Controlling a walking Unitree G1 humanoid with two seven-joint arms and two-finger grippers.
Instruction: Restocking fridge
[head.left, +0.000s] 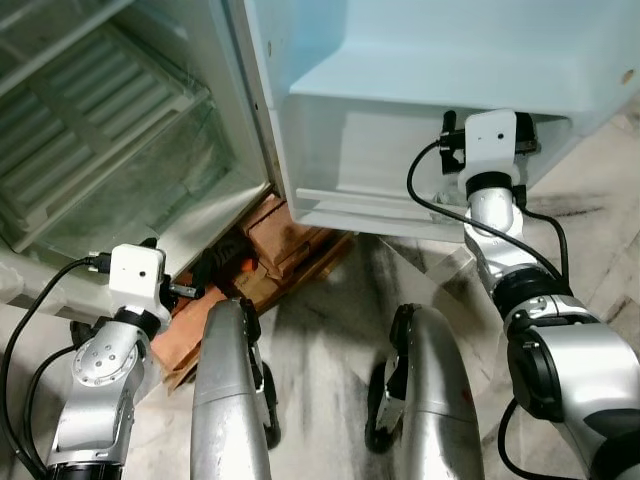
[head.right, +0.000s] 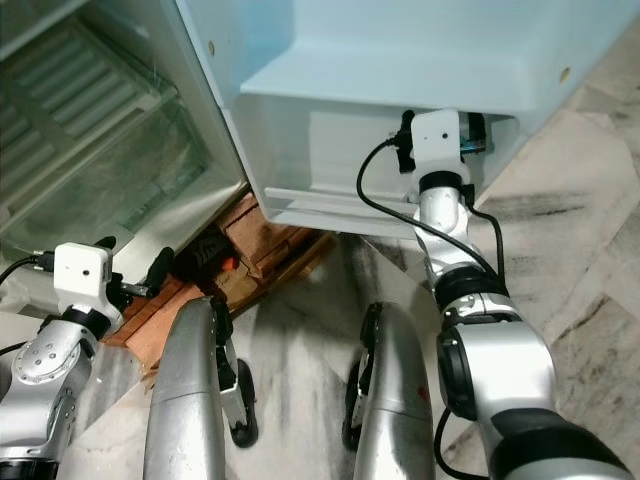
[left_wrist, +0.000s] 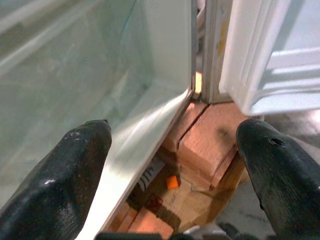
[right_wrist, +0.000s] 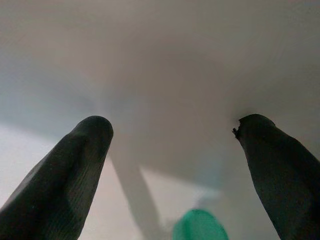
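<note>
left eye view puts the robot's two silver legs on the marble floor (head.left: 330, 300) nearest, with the left end effector (left_wrist: 175, 165) low beside them, its fingers (left_wrist: 60, 180) spread wide and holding nothing. it points at the bottom corner of the open fridge (head.left: 230, 110), where the cabinet sits on wooden blocks (head.left: 285, 245). a small orange piece (left_wrist: 172, 181) lies among the blocks; i cannot tell what it is.

further off, the right end effector (right_wrist: 175, 165) reaches into the lowest bin of the fridge door (head.left: 420, 90), fingers apart and empty, with the pale wall close ahead. a green round cap (right_wrist: 200, 226) shows just below its fingers; this is likely the stocked item, already resting in the door bin.

risks, as i judge them: pulling the right arm back carelessly could clip the cap and tip the item, or drag the door. the left fingers sit near the cabinet edge and could snag on the blocks if the robot shifts.

no brand or readable writing; a dark mark on a pale label under the cabinet edge is too small to read.
</note>
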